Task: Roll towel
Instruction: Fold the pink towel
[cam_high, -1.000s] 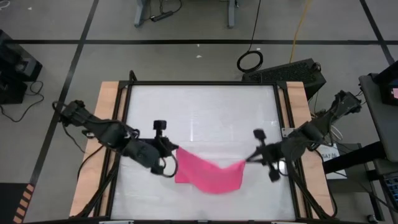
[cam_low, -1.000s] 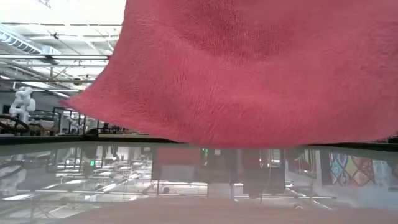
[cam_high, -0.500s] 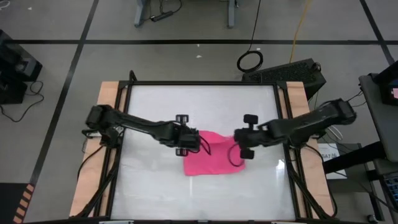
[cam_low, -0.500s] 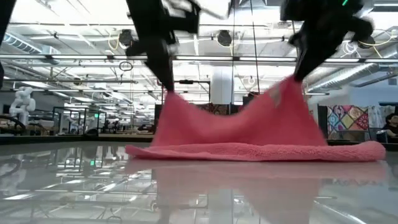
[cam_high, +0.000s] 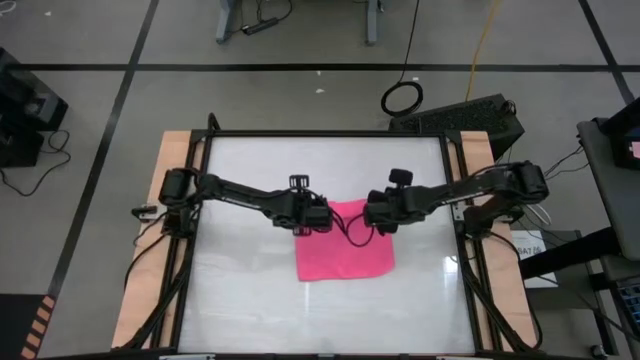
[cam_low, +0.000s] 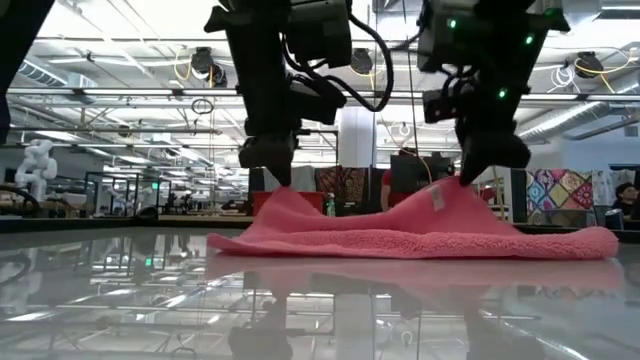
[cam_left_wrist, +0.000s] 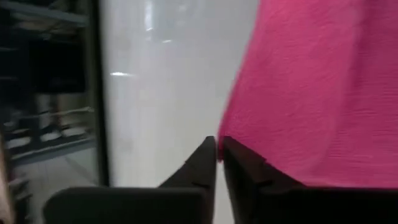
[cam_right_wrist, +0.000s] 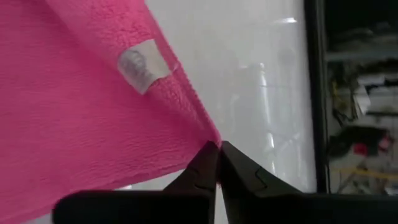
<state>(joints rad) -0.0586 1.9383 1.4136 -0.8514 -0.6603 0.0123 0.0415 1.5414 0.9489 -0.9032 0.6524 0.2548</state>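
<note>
Centrally, on the glossy white surface (cam_high: 250, 170), the pink towel (cam_high: 345, 250) is spread mostly flat, its near portion lying on the surface while its far edge is lifted at two corners. In the high view, the left arm is stretched in from the left side of the surface and the right arm from the right side, so that both grippers are brought together over the towel's far edge, close to one another. The left gripper (cam_high: 318, 217) is seen pinched on the far left corner of the towel; in the left wrist view its fingers are pressed together with the cloth's corner caught between their tips. The right gripper (cam_high: 368, 215) is likewise closed on the far right corner, and in the right wrist view the fingertips are shown meeting on the very point of the cloth. A small white tag (cam_right_wrist: 140, 65) is visible on the towel's edge just beside that pinched corner. In the low view, the towel (cam_low: 420, 235) is seen rising into two low peaks beneath the two grippers, with a shallow sag between them, while its near edge lies along the surface as a thick pink band. The tag (cam_low: 437, 197) is also shown there on the slope below the right-hand peak. Beyond the surface, a large workshop room is seen.
</note>
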